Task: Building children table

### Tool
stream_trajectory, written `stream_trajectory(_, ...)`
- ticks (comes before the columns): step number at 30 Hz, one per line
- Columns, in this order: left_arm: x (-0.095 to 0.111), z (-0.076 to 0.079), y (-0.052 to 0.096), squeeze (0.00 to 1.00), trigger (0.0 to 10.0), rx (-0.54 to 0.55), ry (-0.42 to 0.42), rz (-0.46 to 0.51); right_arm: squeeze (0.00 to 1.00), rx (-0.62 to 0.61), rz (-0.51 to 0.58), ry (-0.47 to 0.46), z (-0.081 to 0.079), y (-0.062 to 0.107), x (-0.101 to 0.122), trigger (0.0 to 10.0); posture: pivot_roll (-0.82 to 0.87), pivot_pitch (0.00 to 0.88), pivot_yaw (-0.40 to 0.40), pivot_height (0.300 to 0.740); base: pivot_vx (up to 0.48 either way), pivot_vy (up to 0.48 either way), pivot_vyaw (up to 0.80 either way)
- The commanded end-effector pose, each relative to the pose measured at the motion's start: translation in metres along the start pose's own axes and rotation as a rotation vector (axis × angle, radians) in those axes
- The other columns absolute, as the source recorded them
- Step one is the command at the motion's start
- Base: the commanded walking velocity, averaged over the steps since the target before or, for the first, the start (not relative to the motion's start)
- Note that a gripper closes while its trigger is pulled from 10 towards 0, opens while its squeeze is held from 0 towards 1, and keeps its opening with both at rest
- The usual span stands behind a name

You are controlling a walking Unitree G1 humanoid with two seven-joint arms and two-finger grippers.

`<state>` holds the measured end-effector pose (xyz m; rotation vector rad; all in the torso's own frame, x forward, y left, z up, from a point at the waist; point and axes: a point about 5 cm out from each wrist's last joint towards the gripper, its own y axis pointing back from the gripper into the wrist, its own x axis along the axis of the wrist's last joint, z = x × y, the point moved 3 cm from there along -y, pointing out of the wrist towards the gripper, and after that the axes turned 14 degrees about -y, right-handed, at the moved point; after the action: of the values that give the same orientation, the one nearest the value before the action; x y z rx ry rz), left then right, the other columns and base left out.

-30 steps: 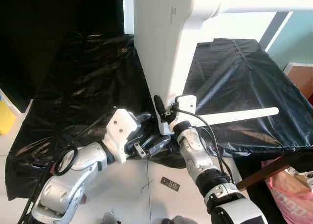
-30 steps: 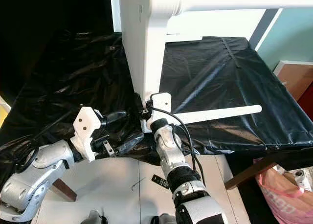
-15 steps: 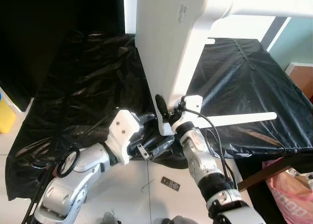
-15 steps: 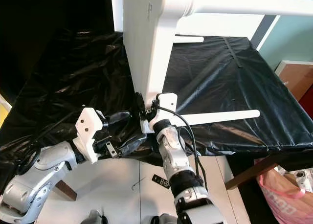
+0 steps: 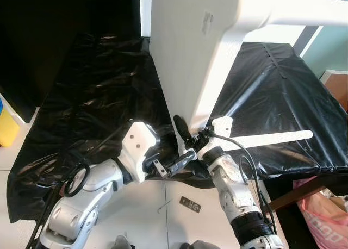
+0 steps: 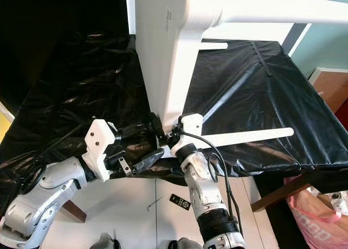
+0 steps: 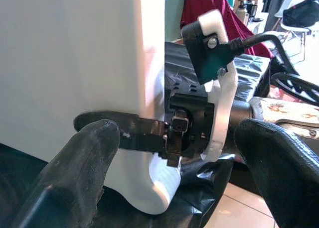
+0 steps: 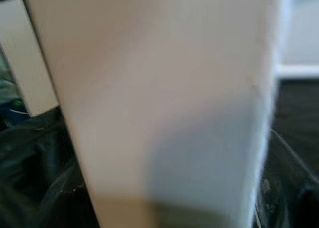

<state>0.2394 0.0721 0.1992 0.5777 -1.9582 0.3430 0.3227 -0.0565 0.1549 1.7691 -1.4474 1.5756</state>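
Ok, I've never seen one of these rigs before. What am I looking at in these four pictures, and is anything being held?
A humanoid robot is looking down at its own two silver arms. The two wide pictures come from its head camera; the two close-ups come from cameras on its wrists.

A big white table part stands on a surface covered in black plastic sheeting. A white leg attached to that part sticks out over the sheeting to the robot's right.

The right gripper is closed on the part's lower end; its wrist view is a blurred white close-up of that part. The left gripper sits open just beside it, holding nothing.
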Motion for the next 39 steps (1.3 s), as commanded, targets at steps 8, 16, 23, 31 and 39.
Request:
stream_trajectory(8, 0.001, 0.001, 0.0, 0.0, 10.0, 0.015, 0.001, -0.008, 0.0, -0.049, 0.077, 0.103, -0.016, 0.005, 0.006, 10.0, 0.12, 0.082, -0.096, 0.74, 0.0, 0.0, 0.0)
stream_trajectory(16, 0.001, 0.0, 0.002, 0.0, 10.0, 0.018, 0.002, -0.013, 0.0, -0.029, 0.157, 0.182, -0.026, 0.024, 0.014, 10.0, 0.12, 0.087, -0.084, 0.74, 0.0, 0.0, 0.0)
stream_trajectory(23, 0.002, 0.0, 0.003, 0.0, 10.0, -0.003, -0.002, -0.016, 0.0, -0.044, 0.148, 0.217, -0.018, 0.045, 0.018, 10.0, 0.12, 0.084, -0.066, 0.74, 0.0, 0.0, 0.0)
stream_trajectory(31, 0.002, -0.002, 0.001, 0.0, 10.0, -0.013, -0.003, -0.01, 0.0, -0.07, 0.142, 0.213, -0.014, 0.047, 0.016, 10.0, 0.11, 0.079, -0.053, 0.74, 0.0, 0.0, 0.0)
stream_trajectory(39, 0.002, -0.002, 0.001, 0.0, 10.0, -0.017, -0.006, -0.01, 0.0, -0.094, 0.151, 0.204, -0.011, 0.036, 0.018, 10.0, 0.12, 0.074, -0.056, 0.74, 0.0, 0.0, 0.0)
